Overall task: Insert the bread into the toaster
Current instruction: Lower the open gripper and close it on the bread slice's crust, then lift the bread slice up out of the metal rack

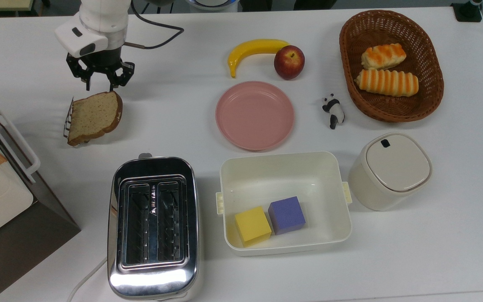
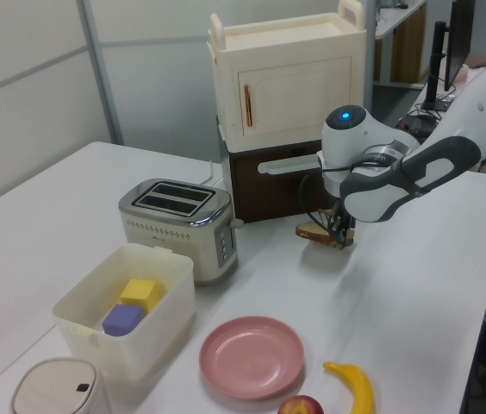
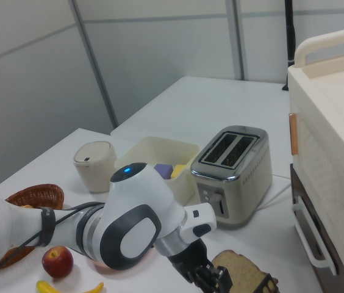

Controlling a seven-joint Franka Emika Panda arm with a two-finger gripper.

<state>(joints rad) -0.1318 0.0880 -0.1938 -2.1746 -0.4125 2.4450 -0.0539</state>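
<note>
The flat slice of tan speckled bread with a dark brown crust point(image 1: 94, 117) is seen lying tipped over the small wire toast rack point(image 1: 68, 121) at the top view's left, well apart from the shiny chrome two-slot toaster point(image 1: 153, 226). It is judged light, soft and easily crushed; the crust edges would best be pinched. The black two-finger gripper point(image 1: 99, 86) hovers at its upper edge, fingers apparently spread and empty. One slice, one toaster, two orange-striped rolls point(image 1: 386, 82) and two cubes point(image 1: 270, 220) are counted on the white table point(image 1: 434, 251).
</note>
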